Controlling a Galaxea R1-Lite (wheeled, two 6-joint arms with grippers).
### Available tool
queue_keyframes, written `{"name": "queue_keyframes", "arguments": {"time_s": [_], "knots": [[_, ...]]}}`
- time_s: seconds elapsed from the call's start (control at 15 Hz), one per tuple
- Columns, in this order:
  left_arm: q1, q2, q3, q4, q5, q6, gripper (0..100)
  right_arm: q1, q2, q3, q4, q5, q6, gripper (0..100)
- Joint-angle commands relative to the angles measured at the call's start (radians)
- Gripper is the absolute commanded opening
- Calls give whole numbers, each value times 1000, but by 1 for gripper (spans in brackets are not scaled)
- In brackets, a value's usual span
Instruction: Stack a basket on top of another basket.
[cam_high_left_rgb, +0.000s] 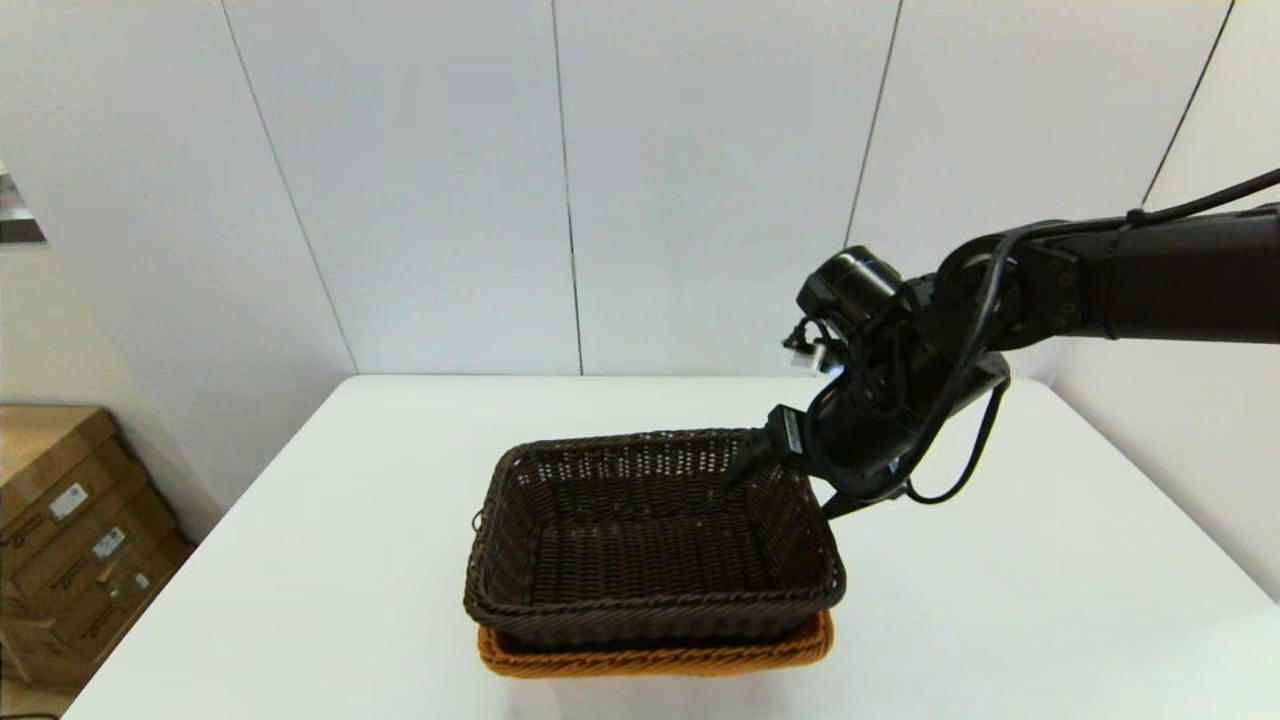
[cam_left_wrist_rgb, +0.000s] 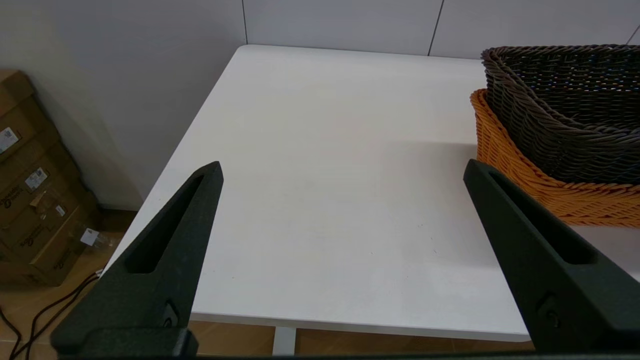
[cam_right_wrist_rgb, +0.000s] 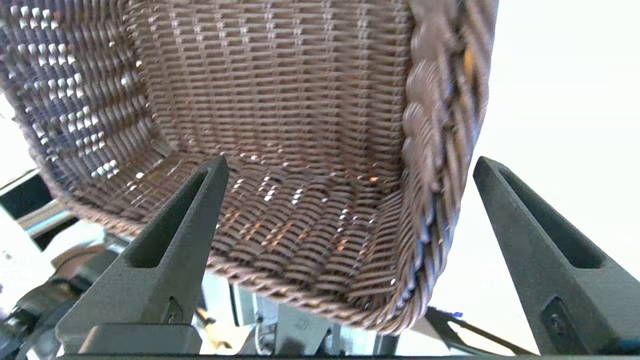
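The dark brown basket (cam_high_left_rgb: 652, 540) sits nested inside the orange-tan basket (cam_high_left_rgb: 655, 655), near the middle of the white table (cam_high_left_rgb: 1000, 600), a little toward the front edge; only the braided rim of the orange-tan one shows under it in the head view. The right gripper (cam_high_left_rgb: 785, 478) is at the far right corner of the dark brown basket, and its two fingers stand wide apart: one finger (cam_right_wrist_rgb: 165, 240) is over the inside of the basket, the other is outside the rim, so the rim is between them and nothing is gripped. The left gripper (cam_left_wrist_rgb: 342, 172) is well above the height of the table top, on the left of both baskets, with its fingers also spread and holding nothing. The table top is plain white and smooth. Behind it stands a wall of pale panels (cam_high_left_rgb: 700, 180) with thin dark seams. On the floor at the left there are brown cardboard boxes (cam_high_left_rgb: 70, 520) with small white labels, and dark cables (cam_left_wrist_rgb: 45, 310) lie on the floor near them.
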Motion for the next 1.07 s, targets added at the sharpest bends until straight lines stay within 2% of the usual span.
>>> {"name": "queue_keyframes", "arguments": {"time_s": [0.07,0.2,0.47,0.67,0.87,1.07], "knots": [[0,0,0,0,0,-1,100,-1,-3,-8,1,-16,5,100],[0,0,0,0,0,-1,100,-1,-8,-22,0,-73,3,100],[0,0,0,0,0,-1,100,-21,-14,-56,1,-90,11,100],[0,0,0,0,0,-1,100,-108,-23,-96,11,-90,1,100],[0,0,0,0,0,-1,100,-220,-23,-154,76,-79,-54,100],[0,0,0,0,0,-1,100,-349,-26,-159,84,-59,-98,100]]}}
